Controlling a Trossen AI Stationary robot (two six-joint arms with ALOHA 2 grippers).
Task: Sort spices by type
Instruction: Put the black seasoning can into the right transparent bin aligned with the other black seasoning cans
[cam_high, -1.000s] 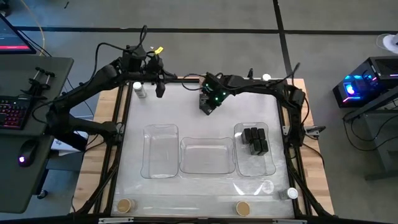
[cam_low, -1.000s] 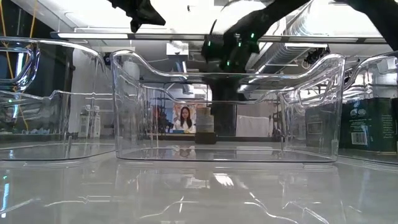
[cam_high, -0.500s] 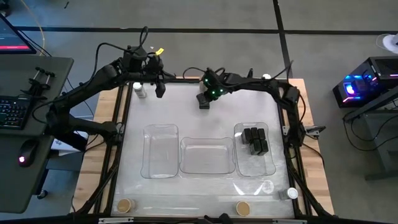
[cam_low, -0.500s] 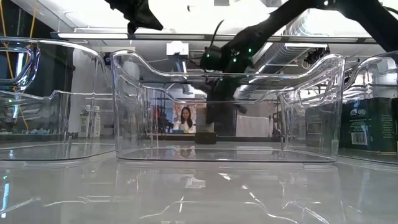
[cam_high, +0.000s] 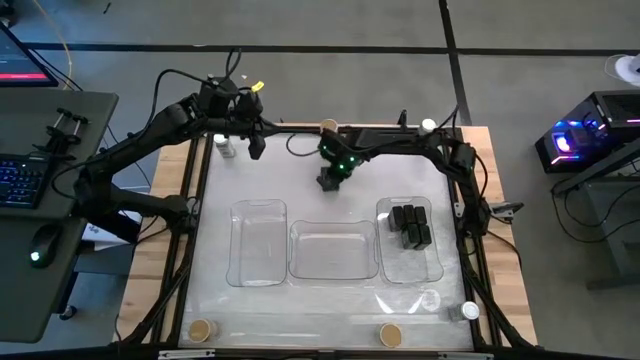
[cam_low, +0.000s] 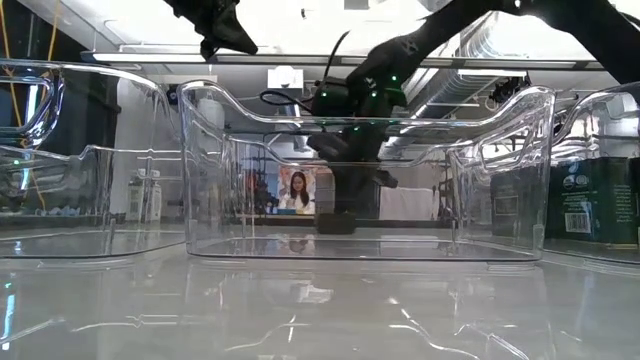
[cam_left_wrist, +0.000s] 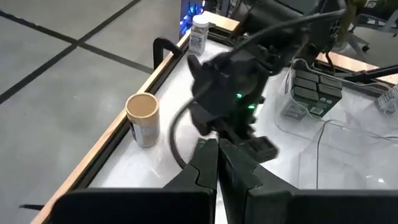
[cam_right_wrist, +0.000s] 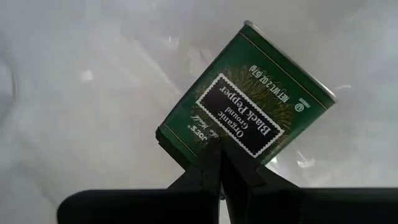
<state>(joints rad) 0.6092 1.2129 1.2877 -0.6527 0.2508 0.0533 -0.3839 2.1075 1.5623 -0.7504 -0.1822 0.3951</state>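
A green-black pepper tin (cam_right_wrist: 249, 106), one of the spices, lies flat and label up on the table's far middle. My right gripper (cam_right_wrist: 221, 155) is shut and points steeply down at the tin's edge; in the high view this gripper (cam_high: 327, 182) covers the tin. Several black tins (cam_high: 412, 225) stand in the right tray (cam_high: 385, 265). My left gripper (cam_high: 257, 148) hangs shut with nothing in it at the far left, beside a white-lidded jar (cam_high: 222, 143). A tan-topped jar (cam_high: 328, 127) stands at the far edge. My right gripper comes from above, pointing steeply down, with its shut fingertips (cam_right_wrist: 211, 163) at the tin's bottom edge (cam_right_wrist: 186, 144). I cannot tell whether they touch it. The tin lies flat on the table.
Three clear trays sit side by side at mid-table: the left tray (cam_high: 240, 275), the middle tray (cam_high: 298, 270) and the right one. Two tan-topped jars (cam_high: 202, 330) (cam_high: 390, 334) and a white-lidded jar (cam_high: 468, 311) stand along the near edge. Another white-lidded jar (cam_high: 428, 125) stands at the far right.
My right gripper has sunk toward the table and now stands low over the pepper tin, still shut. The tin has shifted a little toward the middle tray.
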